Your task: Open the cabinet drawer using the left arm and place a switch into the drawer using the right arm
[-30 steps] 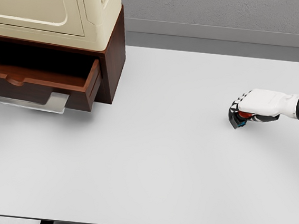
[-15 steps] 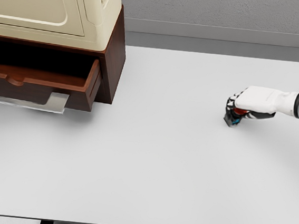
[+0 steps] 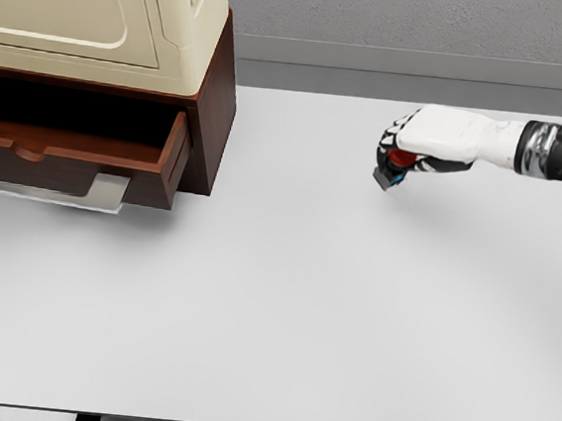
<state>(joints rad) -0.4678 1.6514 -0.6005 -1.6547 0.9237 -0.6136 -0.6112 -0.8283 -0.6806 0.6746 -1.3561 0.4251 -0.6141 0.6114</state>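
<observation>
Above table (image 3: 280, 320), right hand (image 3: 417, 144) grips switch (image 3: 392, 171).

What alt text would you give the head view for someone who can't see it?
The robot's right hand holds a small switch with a red button above a white table, right of centre. At left, a dark wooden cabinet has its drawer pulled open, with a cream appliance on top. The left arm is out of view.

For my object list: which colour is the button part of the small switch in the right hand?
Red, on a dark body, in the head view: small switch in the right hand.
</observation>
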